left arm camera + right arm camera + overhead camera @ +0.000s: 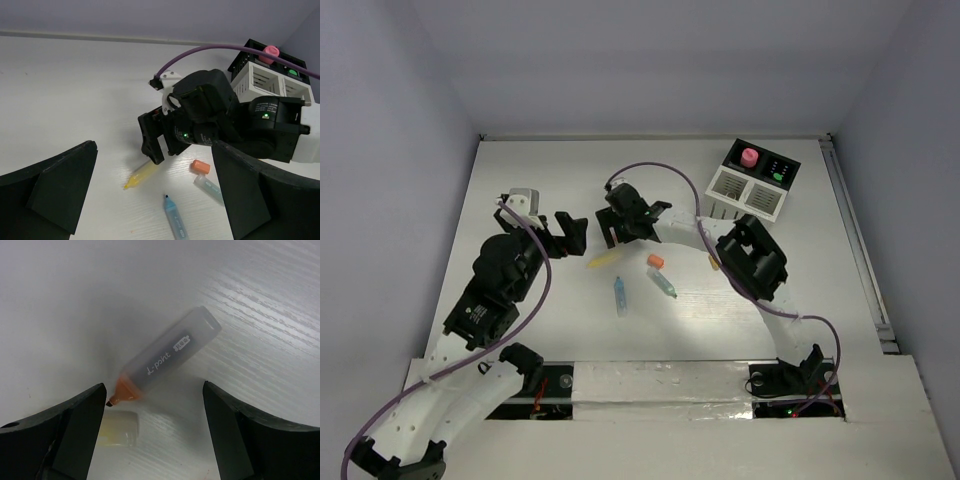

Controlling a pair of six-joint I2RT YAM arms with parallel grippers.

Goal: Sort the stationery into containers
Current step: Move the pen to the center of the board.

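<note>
The white surface (520, 180) carries everything. I take the white slatted box (745, 190) at its far right as my landmark. The black box (766, 148) joins it on the far side, with a pink-capped bottle (749, 157) standing in it. My right hand (154, 387) hangs well left of the slatted box, fingers apart with nothing between them. My left hand (154, 146) is further left again, spread wide and empty.

The step, as I judge it, is picking up the uncapped highlighter (167, 352) lying flat below the right hand. (It is not the yellow pen (605, 260) seen from above, left of the box and nearer the arm bases; that one lies beside it.) It lies slantwise to the line of the fingers. I would turn the wrist until they close square across the barrel and centre on its middle. Then I would go down until the tips almost touch the surface before closing. The barrel looks smooth and round, so an off-centre grip could roll it or squirt it out. I would keep clear of the orange nib (122, 390) and the end of the yellow pen beside it.

White script along the barrel reads something like "L-point" (first letter uncertain). A small white label next to it is too fine to read.
</note>
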